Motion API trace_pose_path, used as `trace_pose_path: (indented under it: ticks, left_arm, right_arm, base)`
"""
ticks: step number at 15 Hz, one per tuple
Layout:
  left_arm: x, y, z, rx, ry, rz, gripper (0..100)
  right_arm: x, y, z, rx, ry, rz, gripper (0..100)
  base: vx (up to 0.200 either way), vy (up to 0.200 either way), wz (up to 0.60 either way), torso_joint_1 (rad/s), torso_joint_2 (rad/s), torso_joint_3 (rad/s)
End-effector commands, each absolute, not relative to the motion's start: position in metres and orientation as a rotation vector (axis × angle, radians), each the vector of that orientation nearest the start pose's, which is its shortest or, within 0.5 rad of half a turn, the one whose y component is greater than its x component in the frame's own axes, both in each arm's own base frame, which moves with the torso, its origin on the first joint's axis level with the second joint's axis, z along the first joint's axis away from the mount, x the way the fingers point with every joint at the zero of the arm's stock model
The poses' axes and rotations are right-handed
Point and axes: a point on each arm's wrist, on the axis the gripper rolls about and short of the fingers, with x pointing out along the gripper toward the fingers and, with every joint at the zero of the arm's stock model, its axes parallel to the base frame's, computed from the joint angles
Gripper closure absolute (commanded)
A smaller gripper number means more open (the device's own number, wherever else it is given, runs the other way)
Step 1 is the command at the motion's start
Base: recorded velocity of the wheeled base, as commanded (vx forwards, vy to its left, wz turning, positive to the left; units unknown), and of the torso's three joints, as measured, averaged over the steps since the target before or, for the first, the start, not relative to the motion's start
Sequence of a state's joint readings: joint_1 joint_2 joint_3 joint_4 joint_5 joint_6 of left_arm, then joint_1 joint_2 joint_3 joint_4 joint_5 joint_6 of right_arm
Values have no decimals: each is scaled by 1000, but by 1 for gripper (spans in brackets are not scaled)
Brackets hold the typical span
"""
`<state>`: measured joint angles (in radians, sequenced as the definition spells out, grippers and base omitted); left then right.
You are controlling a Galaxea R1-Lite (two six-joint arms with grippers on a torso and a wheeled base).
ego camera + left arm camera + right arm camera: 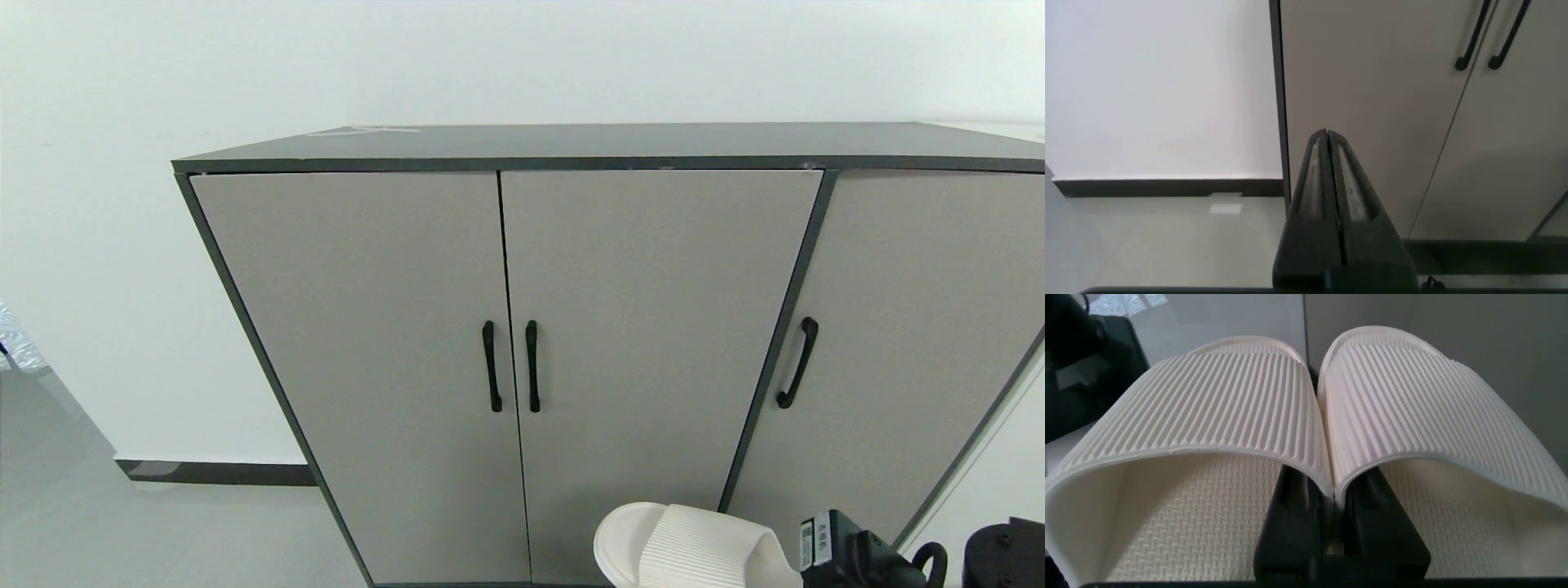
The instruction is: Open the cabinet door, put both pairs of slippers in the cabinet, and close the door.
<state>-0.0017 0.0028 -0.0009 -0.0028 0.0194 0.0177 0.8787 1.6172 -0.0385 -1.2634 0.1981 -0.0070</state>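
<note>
While the cabinet [367,327] stands with all its doors [653,327] shut, your right gripper [1333,508] is clamped on the touching inner walls of a white pair of slippers [1233,400], held low before the cabinet where its middle and right doors meet. Your left gripper [1327,143] is pinched closed on nothing, low by the cabinet's left front corner.

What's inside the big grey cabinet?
Its inside is hidden: the cabinet has all three doors shut, showing just grey fronts and black handles. The white slippers are outside, held by the right end effector.
</note>
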Motion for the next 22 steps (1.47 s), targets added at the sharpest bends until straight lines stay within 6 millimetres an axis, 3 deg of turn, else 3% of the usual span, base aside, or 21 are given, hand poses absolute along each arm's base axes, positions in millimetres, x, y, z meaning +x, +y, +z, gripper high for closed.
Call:
trace_pose_path:
  ticks: [1,2,5,6,7,8,9,10,14,16,18,22]
  left_arm:
    - [-23,0,76,23,0,18,100]
    - [-23,0,76,18,0,18,0]
    - [-21,0,77,36,26,18,0]
    - [-16,0,99,57,51,-1,0]
    - [-13,0,145,-38,1,-72,0]
    - [-11,-2,189,-194,-41,-273,0]
    - [-6,-5,205,-196,-19,-423,0]
    - [18,-16,222,-196,103,-748,0]
    - [101,-49,214,-242,383,-1034,0]
    - [119,-68,210,-230,424,-1129,0]
    - [151,-95,193,-189,462,-1194,0]
    - [191,-126,181,-163,468,-1185,0]
  right_arm:
    - [114,145,93,-117,307,1070,100]
    - [114,145,93,-118,305,1072,100]
    - [112,145,92,-143,294,1085,100]
    - [111,146,93,-149,280,1092,100]
    - [112,147,94,-144,273,1093,100]
    - [112,147,93,-144,273,1093,100]
    - [113,148,94,-140,272,1093,100]
    - [113,148,94,-141,272,1091,100]
    - [113,148,94,-145,269,1090,100]
    - [114,149,93,-147,275,1090,100]
    - [114,150,91,-151,286,1090,100]
    - [116,152,89,-147,290,1089,100]
  base:
    - [0,0,0,0,0,0]
    - [0,0,0,0,0,0]
    - [0,0,0,0,0,0]
    - [0,0,0,0,0,0]
    - [0,0,0,0,0,0]
    - [0,0,0,0,0,0]
    - [0,0,0,0,0,0]
    - [0,0,0,0,0,0]
    - [0,0,0,0,0,0]
    - [0,0,0,0,0,0]
    - [0,0,0,0,0,0]
    - [0,0,0,0,0,0]
